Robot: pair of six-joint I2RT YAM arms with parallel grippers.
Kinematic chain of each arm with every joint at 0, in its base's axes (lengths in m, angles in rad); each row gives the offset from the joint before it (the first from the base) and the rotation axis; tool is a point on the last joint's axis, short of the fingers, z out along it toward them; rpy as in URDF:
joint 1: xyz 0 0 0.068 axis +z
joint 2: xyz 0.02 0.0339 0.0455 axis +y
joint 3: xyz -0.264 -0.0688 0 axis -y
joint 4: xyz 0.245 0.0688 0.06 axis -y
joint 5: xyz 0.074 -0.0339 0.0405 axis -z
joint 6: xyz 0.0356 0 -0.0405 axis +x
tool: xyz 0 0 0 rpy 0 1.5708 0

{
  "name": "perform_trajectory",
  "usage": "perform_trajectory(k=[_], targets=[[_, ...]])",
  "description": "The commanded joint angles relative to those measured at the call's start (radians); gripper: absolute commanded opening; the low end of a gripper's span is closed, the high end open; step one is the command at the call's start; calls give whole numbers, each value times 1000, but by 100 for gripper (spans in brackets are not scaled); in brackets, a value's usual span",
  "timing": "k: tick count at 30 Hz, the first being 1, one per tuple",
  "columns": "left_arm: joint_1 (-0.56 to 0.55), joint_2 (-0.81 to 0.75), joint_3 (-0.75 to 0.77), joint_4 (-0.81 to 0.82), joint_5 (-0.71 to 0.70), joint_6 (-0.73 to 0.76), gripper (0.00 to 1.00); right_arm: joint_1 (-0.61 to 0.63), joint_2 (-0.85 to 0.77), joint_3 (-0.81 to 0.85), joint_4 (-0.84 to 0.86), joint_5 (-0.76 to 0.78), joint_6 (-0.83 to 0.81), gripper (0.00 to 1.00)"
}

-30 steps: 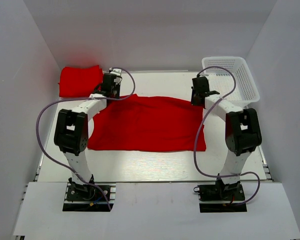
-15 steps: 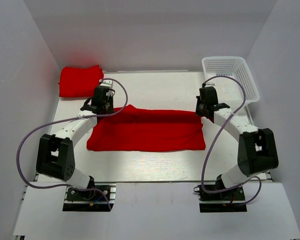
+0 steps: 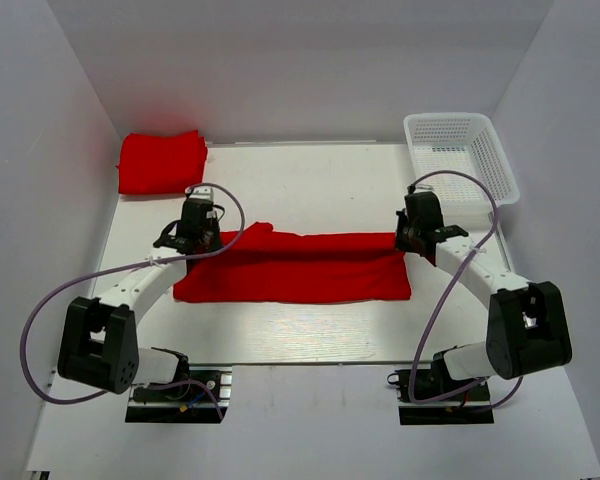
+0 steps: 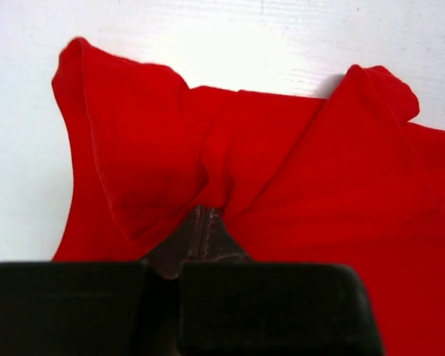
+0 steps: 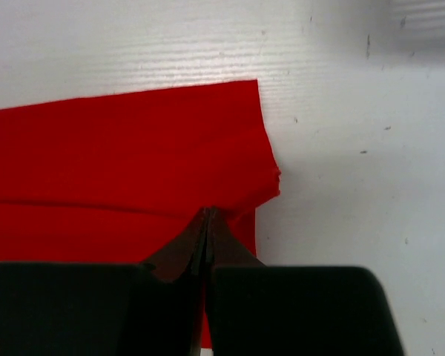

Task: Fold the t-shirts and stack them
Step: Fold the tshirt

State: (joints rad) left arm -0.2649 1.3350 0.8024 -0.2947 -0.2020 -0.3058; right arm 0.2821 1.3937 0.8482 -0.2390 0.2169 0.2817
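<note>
A red t-shirt [image 3: 300, 272] lies spread across the middle of the table, its far part doubled over toward the near side. My left gripper [image 3: 204, 247] is shut on the shirt's bunched left far edge; in the left wrist view the fabric [image 4: 319, 185] puckers at the closed gripper [image 4: 202, 216]. My right gripper [image 3: 411, 242] is shut on the shirt's right far corner; in the right wrist view the cloth [image 5: 119, 148] lies flat ahead of the closed gripper [image 5: 208, 216]. A second t-shirt [image 3: 160, 161], folded, sits at the back left.
A white mesh basket [image 3: 480, 175] stands at the back right, just beyond the right arm. White walls close in the table on the left, back and right. Purple cables loop from both arms.
Both grippers have drawn toward the near edge, carrying the shirt's far edge with them. The shirt now shows as a narrower band. Both arms are more pulled in.
</note>
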Motion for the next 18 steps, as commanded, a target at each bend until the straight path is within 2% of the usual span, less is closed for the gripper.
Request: perform_trajectory(k=[1, 7, 8, 9, 10, 11, 12, 13, 14, 15, 18], targets=[[0, -65, -48, -20, -8, -62, 0, 3, -42, -32, -5, -25, 5, 0], [0, -68, -109, -20, 25, -108, 0, 0, -38, -86, 7, -47, 13, 0], [0, -68, -109, -59, 26, -108, 0, 2, -33, -92, 6, -50, 16, 0], [0, -53, -109, -79, 26, -134, 0, -1, -32, -92, -2, -53, 20, 7], [0, -43, -109, -99, 26, -144, 8, 2, -32, -93, -8, -63, 30, 22], [0, -30, -88, -124, 12, -160, 21, 2, -32, -92, -20, -65, 33, 32], [0, -30, -75, -180, 3, -179, 49, 2, -36, -84, -28, -63, 34, 41], [0, -30, -59, -205, 3, -188, 63, -1, -42, -80, -58, -67, 34, 90], [0, -30, -24, -228, -10, -188, 77, 0, -47, -71, -69, -65, 36, 90], [0, -30, -2, -280, -26, -200, 97, 2, -67, -46, -97, -65, 30, 90], [0, -48, 86, -363, -62, -213, 100, 3, -123, -2, -120, -80, 21, 90]])
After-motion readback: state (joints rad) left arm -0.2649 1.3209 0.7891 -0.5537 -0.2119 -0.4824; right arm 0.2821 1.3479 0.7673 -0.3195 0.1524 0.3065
